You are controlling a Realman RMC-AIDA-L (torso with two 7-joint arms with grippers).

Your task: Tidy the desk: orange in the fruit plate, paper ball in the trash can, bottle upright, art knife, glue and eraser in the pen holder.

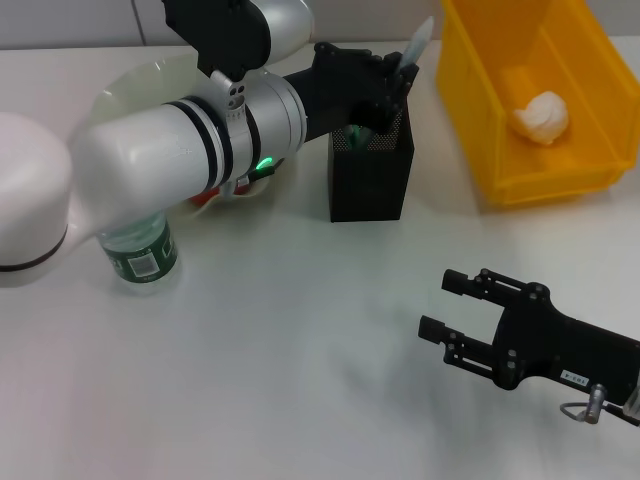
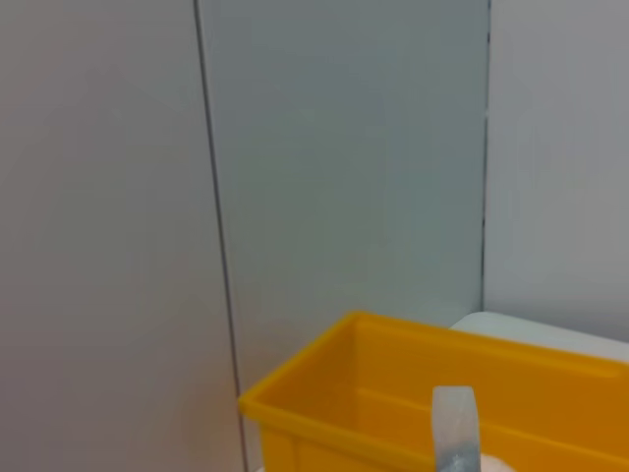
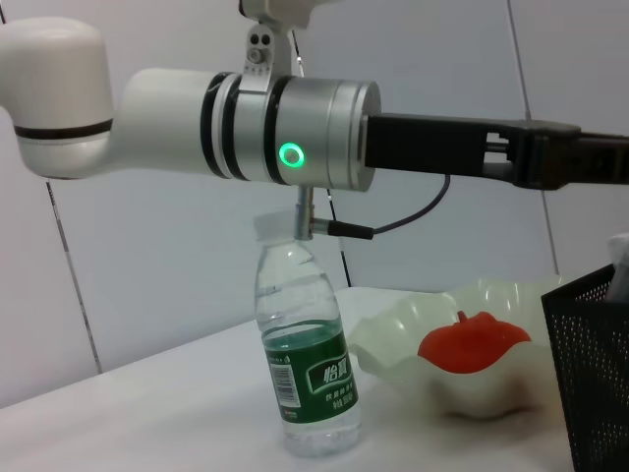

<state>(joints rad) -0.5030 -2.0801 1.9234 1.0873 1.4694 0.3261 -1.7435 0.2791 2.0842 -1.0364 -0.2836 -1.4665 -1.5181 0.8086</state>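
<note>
Nearest you, the right arm's black claw (image 1: 452, 309) sits idle low over the plain white counter (image 1: 300, 360), fingers apart and holding nothing. Most of this looks done already: crumpled white paper ball (image 1: 541, 117) is in the bright yellow plastic trash can (image 1: 470, 120), red-orange orange (image 3: 473, 341) sits in the pale-green wavy fruit plate (image 3: 393, 324), clear green-labelled bottle (image 3: 305, 364) stands upright. Your left claw (image 1: 395, 80) hovers over the black mesh pen holder (image 1: 370, 180), clamped on the grey translucent glue stick (image 1: 416, 47). Can't spot the eraser anywhere.

Left arm stretching forward across the scene, left gripper (image 1: 395, 80) holding the glue stick at full reach — right gripper (image 1: 447, 306) lying low, fingers spreading apart, idling.
</note>
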